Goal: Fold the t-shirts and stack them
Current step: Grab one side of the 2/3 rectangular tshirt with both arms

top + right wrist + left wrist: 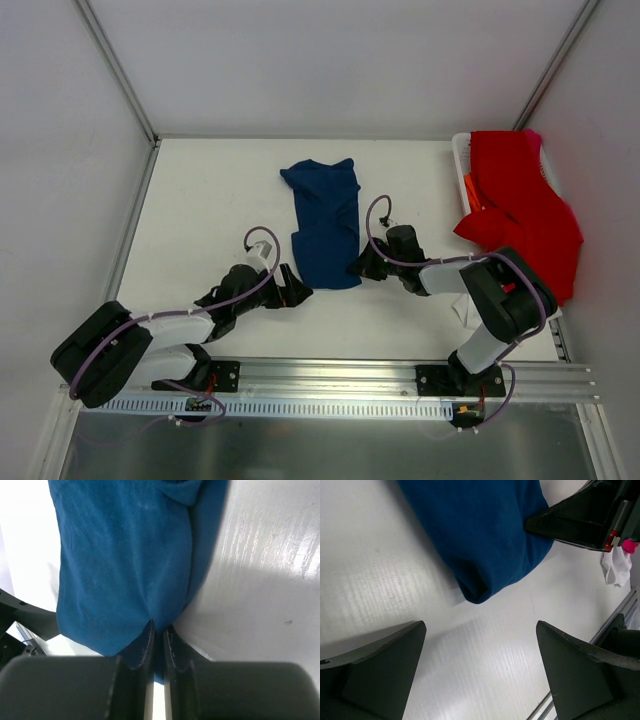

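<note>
While the navy t-shirt [325, 225] lies folded lengthwise in the middle of the table [210, 200], the right gripper [157, 630] pinches its near right edge.
Both of that gripper's 2 fingers press together with blue cloth between them. The left gripper [293, 288] is spread wide, holding nothing, just beside the shirt's near left corner. A red t-shirt [520, 205] drapes over the white basket [460, 150] at the right.

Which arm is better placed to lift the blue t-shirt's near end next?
Right. The right tool is pinched shut on the blue t-shirt at its near right edge; the left tool hangs open, gripping nothing.
</note>
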Controlling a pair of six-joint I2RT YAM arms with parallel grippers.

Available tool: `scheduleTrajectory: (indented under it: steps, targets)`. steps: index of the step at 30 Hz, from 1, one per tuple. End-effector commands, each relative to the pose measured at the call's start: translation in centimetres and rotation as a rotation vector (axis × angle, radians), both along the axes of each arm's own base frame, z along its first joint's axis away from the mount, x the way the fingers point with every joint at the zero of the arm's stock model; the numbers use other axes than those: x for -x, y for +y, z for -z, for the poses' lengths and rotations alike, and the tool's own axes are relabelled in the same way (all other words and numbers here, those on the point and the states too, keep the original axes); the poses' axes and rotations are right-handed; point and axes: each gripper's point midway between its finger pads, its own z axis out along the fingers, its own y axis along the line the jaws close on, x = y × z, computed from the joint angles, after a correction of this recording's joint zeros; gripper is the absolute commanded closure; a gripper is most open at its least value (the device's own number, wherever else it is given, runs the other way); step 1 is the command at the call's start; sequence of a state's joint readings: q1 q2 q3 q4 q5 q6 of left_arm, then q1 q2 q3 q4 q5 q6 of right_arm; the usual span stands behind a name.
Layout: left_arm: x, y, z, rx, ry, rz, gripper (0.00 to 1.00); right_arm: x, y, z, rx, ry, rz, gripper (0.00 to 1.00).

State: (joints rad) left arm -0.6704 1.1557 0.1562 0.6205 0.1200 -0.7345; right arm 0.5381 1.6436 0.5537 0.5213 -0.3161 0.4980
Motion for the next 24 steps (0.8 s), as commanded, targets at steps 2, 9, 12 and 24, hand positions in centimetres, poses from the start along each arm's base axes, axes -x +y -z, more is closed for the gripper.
scheduleTrajectory:
  steps: [2, 9, 12, 24]
  targets:
    - [1.1, -0.1, 3.3, -0.056, 0.122, -0.040, 0.04, 0.9, -0.4, 1.3, 0.029, 0.049, -0.006, 0.94]
    - [0.2, -2.4, 4.0, -0.038, 0.158, -0.059, 0.05, 1.0, -0.7, 1.4, 0.035, 0.049, -0.001, 0.97]
    - [0.1, -2.9, 4.4, -0.047, 0.167, -0.064, 0.06, 1.0, -0.7, 1.4, 0.036, 0.049, 0.001, 1.00]
    - [-0.7, -1.6, 4.8, -0.105, 0.137, -0.138, 0.60, 1.0, -0.3, 2.4, 0.022, 0.073, 0.004, 1.00]
